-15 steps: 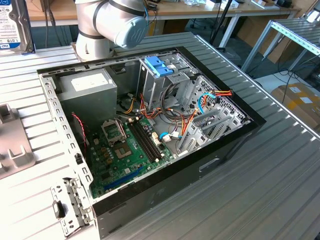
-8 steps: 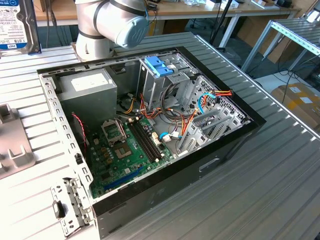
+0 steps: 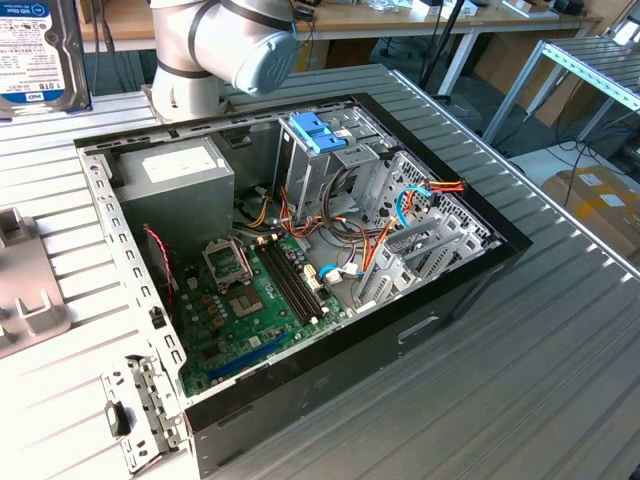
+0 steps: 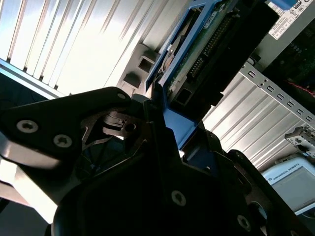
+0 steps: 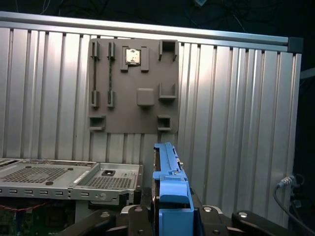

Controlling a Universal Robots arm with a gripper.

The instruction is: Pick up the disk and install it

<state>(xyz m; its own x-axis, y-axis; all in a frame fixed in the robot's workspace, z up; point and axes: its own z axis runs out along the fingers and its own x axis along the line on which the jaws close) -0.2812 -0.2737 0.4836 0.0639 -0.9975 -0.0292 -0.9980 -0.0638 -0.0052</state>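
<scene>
The disk (image 5: pixel 170 182) stands edge-on between my gripper's (image 5: pixel 172 211) dark fingers, its bright blue rail and end tab facing the first wrist camera. The second wrist view shows the disk (image 4: pixel 206 54) from its underside, with the circuit board, the connector and the blue rail clamped in the gripper (image 4: pixel 165 118). In the exterior view the disk (image 3: pixel 35 50) hangs in the air at the far upper left, label side showing, off to the left of the open computer case (image 3: pixel 470 290). The gripper is shut on the disk.
The case lies open on the ribbed metal table (image 3: pixel 520 380). Inside are a grey power-supply box (image 3: pixel 180 175), a green motherboard (image 3: pixel 250 310), cables and a drive cage with a pale blue latch (image 3: pixel 318 130). A grey fixture plate (image 5: pixel 133 83) lies on the table beside the case.
</scene>
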